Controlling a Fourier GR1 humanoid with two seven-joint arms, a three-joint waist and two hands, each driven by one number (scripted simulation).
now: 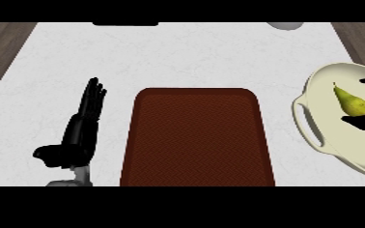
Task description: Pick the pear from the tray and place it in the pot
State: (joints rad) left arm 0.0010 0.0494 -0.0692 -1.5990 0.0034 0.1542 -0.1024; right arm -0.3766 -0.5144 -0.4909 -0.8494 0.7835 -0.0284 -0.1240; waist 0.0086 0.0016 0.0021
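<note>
Where the white marbled counter (200,53) fills the head view, a dark red-brown tray (196,140) lies at its middle, reaching down to the lower edge, with nothing on it. To the right of the tray and apart from it sits the cream pot (317,92), cut off by the right edge, one handle turned toward the tray. The left hand (80,128) rests at the lower left, beside the tray without touching it; its fingers (92,94) are straight and together, pointing away from the robot, thumb out to the side, and they hold nothing. The yellow-green pear (349,102) lies inside the pot, stem end toward the far side. Just below the pear, a small black shape at the right edge seems to be part of the right hand (355,121); whether it is open or closed cannot be told.
</note>
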